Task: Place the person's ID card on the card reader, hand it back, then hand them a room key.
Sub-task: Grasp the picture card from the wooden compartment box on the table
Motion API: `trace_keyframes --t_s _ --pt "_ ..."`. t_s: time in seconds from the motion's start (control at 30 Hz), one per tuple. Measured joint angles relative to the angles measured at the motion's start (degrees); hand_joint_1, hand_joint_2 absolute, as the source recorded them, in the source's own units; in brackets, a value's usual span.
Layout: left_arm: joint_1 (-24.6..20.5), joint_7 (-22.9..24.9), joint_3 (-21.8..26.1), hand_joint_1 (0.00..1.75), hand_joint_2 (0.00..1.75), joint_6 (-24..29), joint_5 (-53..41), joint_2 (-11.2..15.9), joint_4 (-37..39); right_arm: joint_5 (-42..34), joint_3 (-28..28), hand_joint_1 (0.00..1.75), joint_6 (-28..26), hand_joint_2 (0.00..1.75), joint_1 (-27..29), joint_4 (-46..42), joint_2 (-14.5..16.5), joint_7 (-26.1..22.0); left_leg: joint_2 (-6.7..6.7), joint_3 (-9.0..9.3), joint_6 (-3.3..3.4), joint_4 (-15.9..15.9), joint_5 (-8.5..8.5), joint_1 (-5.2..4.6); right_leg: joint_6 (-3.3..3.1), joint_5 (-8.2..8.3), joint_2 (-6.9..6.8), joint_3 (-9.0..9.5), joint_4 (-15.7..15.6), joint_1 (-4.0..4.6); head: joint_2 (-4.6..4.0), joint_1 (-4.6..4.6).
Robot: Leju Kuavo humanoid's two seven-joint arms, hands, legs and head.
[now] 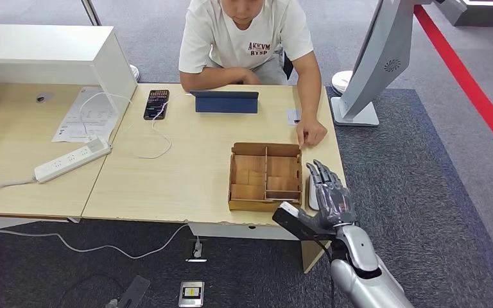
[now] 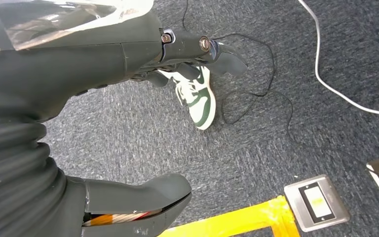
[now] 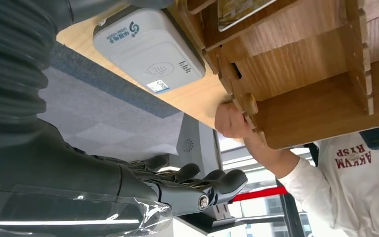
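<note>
The dark fingers (image 1: pixel 324 176) of the robot's right hand (image 1: pixel 329 196) are stretched out straight and a little apart, holding nothing; the right wrist view shows the same extended fingers (image 3: pixel 212 181) with an empty palm. The hand hangs over the right edge of the light wooden table (image 1: pixel 186 173), close to its front right corner, right beside the white rounded card reader (image 1: pixel 312 192) that lies flat along that edge. The reader's top looks bare in the right wrist view (image 3: pixel 150 49), though the head view hides part of it behind the fingers, so a card lying on it cannot be fully ruled out.

The small pale ID card (image 1: pixel 293 116), as I judge it to be, lies near the table's right edge further back, just beside the forearm of the seated person in a white T-shirt (image 1: pixel 247 32), whose hand (image 1: pixel 311 133) rests on the table at the back right corner of the open wooden divided box (image 1: pixel 264 176). That box stands just beside the reader; a card-like item shows in one compartment in the right wrist view, probably a room key.

The left hand (image 2: pixel 143 202) hangs over the grey carpet, fingers apart, holding nothing.

By this reading the task is at its start: the card has yet to be taken, read and returned, and the key handed over.
</note>
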Motion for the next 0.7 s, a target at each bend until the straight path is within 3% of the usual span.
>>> trace_keyframes --t_s 0.3,0.7 --pt "0.03 -0.15 -0.02 0.0 1.75 -0.1 0.88 0.0 0.0 -1.22 1.23 0.0 4.78 1.75 -0.34 -0.83 2.08 -1.16 0.0 0.0 0.0 -0.01 0.0 0.01 0.0 0.0 0.0 0.0 0.01 0.02 0.0 0.0" --pt "-0.03 0.01 -0.4 0.0 1.75 -0.05 0.51 0.14 -0.05 -2.86 2.35 0.0 2.69 1.75 -1.09 0.96 3.99 -2.33 0.0 0.0 0.0 -0.01 0.0 0.01 0.0 0.0 0.0 0.0 0.0 0.01 0.0 0.01"
